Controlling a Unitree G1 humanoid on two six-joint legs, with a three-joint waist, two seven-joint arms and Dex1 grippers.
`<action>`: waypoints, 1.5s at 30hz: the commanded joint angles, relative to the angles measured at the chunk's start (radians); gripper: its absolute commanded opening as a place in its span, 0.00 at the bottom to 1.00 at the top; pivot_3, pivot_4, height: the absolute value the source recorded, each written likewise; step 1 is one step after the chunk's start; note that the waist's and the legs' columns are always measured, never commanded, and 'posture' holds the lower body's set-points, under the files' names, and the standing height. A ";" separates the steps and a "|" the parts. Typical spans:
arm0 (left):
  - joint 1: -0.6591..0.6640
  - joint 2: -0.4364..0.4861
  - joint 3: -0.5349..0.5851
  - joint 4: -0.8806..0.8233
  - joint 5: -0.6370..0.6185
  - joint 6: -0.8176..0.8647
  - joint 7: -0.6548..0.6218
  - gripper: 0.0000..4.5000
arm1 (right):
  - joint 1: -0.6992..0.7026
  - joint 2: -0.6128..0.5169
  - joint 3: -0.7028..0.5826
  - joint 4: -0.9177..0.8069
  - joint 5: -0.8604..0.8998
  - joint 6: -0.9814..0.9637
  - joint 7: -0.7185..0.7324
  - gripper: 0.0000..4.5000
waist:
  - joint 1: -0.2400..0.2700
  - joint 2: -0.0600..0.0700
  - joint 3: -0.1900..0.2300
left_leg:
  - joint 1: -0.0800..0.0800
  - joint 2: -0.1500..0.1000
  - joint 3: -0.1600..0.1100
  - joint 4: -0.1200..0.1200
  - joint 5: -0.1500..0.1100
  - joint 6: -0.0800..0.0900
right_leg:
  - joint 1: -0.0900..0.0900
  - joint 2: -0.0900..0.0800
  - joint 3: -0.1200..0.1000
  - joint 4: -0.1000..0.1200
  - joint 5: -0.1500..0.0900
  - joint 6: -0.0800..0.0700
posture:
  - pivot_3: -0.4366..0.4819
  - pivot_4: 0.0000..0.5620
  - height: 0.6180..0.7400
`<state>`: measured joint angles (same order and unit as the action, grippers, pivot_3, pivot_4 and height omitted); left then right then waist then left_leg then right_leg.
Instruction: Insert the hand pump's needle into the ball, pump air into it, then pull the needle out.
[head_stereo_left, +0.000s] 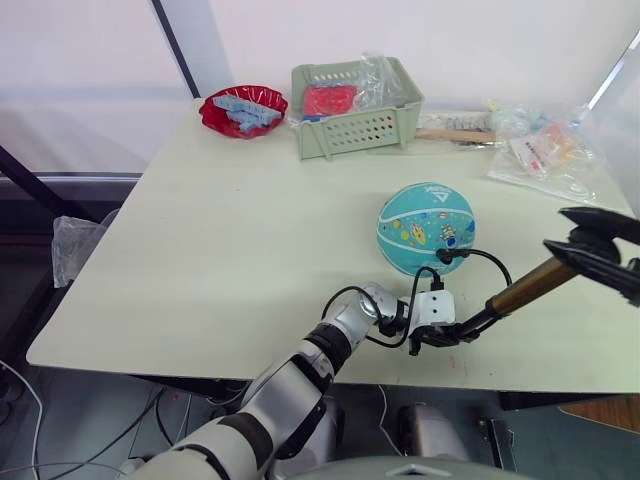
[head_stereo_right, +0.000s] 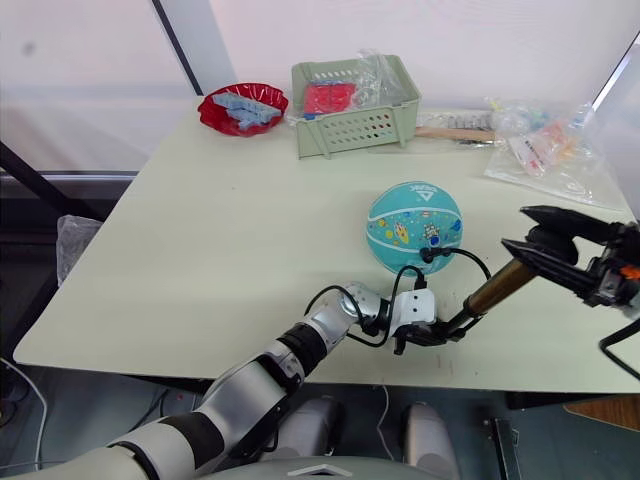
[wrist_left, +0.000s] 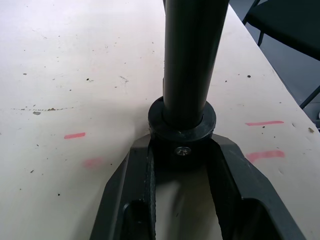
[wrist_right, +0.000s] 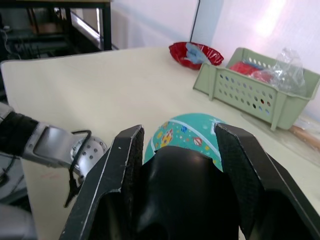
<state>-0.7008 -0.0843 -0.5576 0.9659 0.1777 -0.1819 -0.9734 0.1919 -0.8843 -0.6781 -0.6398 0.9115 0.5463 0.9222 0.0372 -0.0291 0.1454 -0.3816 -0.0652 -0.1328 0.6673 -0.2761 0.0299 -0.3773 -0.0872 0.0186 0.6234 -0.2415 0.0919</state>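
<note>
The needle is too small to make out where the thin black hose (head_stereo_left: 478, 255) meets the ball (head_stereo_left: 425, 227), just beyond the left gripper (head_stereo_left: 437, 336). The left gripper's fingers (wrist_left: 235, 175) cover the lower end cap of the hand pump (head_stereo_left: 522, 290); its T-handle is buried between the fingers (wrist_right: 125, 170) of the right gripper (head_stereo_left: 590, 238), whose wrist runs off the picture's edge. Behind that gripper, most of the ball is blocked from the right wrist view.
</note>
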 joint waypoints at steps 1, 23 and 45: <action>0.047 0.054 -0.029 0.131 0.083 0.078 0.033 0.21 | 0.067 0.057 0.145 0.005 -0.147 -0.088 0.017 0.39 | -0.001 -0.001 -0.002 | 0.001 0.000 0.000 0.000 0.000 0.000 | 0.000 0.000 0.000 0.000 0.000 0.000 | 0.48 0.27 0.97; 0.047 0.055 -0.029 0.129 0.088 0.077 0.027 0.21 | 0.074 0.110 0.188 0.046 -0.227 -0.281 0.008 0.39 | 0.001 0.005 -0.001 | 0.001 -0.001 0.000 0.000 0.000 0.001 | 0.001 0.002 0.000 0.000 0.000 0.000 | 0.48 0.27 0.97; 0.049 0.051 -0.030 0.136 0.092 0.071 0.025 0.21 | -0.071 -0.157 -0.189 0.054 0.196 0.099 -0.003 0.39 | 0.002 0.006 0.006 | -0.002 -0.001 0.001 0.000 0.000 0.001 | 0.000 -0.002 0.000 0.000 0.000 0.000 | 0.48 0.27 0.97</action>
<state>-0.7044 -0.0903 -0.5546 0.9648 0.1848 -0.1848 -0.9797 0.1294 -1.0458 -0.8434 -0.5746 1.1159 0.6581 0.9110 0.0396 -0.0228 0.1510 -0.3830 -0.0661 -0.1320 0.6677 -0.2756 0.0308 -0.3777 -0.0894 0.0189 0.6234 -0.2414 0.0917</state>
